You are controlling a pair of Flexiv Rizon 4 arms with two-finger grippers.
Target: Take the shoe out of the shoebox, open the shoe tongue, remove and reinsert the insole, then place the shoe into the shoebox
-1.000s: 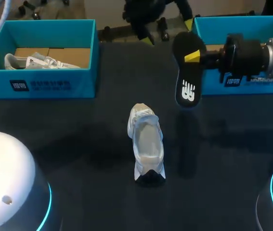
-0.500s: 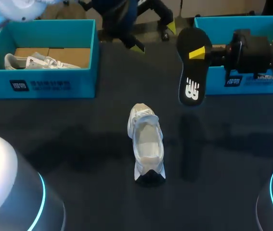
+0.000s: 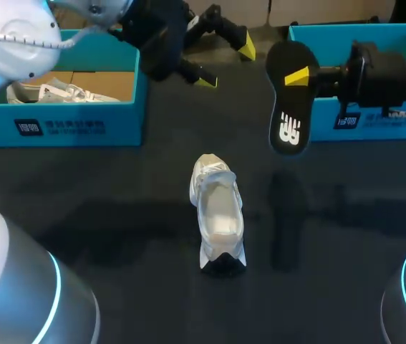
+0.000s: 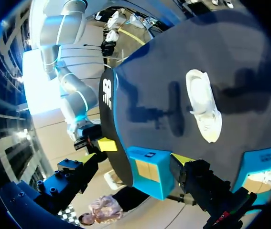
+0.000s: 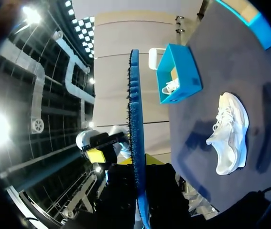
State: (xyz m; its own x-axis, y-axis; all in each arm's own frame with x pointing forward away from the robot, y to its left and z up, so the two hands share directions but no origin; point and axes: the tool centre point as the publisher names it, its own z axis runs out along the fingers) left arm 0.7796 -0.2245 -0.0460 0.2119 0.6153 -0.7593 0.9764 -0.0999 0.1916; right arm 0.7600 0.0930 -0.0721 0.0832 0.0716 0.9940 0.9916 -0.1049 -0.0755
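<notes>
Table point(image 3: 117, 201): dark top.
Left shoebox point(image 3: 66, 129) is beside the left claw point(image 3: 225, 64), on its outer side, with a second shoe point(image 3: 52, 92) inside. Right shoebox point(image 3: 389, 127) is just behind the right claw point(image 3: 299, 75).
White shoe point(image 3: 218, 213) stands sole-down on the table, lower than both claws and between them, outside both boxes.
Black insole point(image 3: 291, 97) is pinched in the right claw, hanging on edge above the table.
Left claw is spread wide and holds nothing.

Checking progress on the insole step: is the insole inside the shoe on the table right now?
No, the right gripper holds the insole up in the air, apart from the shoe.
</notes>
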